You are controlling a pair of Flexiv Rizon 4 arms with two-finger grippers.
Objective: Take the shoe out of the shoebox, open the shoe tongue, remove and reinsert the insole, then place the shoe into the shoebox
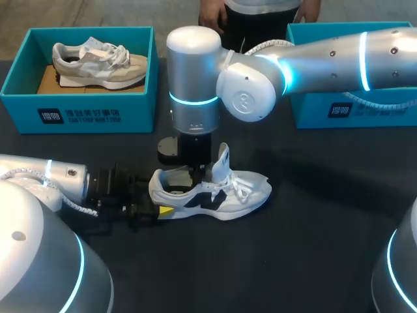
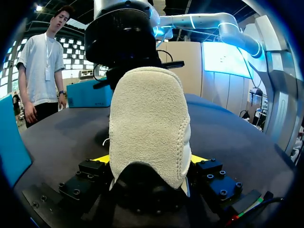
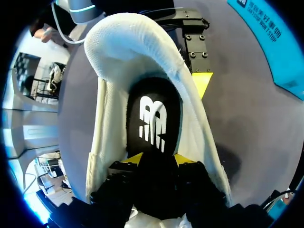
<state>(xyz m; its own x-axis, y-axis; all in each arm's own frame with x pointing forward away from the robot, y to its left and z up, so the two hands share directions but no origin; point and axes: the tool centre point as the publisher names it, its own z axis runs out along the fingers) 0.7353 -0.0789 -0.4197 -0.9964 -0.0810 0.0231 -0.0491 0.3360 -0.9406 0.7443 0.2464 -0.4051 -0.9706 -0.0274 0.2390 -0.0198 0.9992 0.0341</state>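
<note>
Now reaching straight down into the white shoe [image 1: 221,195] lying mid-table [image 1: 313,248], toe to the right, with the right gripper [image 3: 159,160] nipping the black insole [image 3: 153,114] and the left gripper [image 2: 151,159], the nearer to the heel, clamped on it from both sides.

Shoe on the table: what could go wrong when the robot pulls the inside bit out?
1. The left gripper pinches only the heel of the shoe, so a hard pull might tug it loose or tip it.
2. The right gripper sits down in the narrow opening over the insole, which may bend or catch on the rim coming out.
3. The tongue stands up right beside that arm and could get knocked back.
</note>
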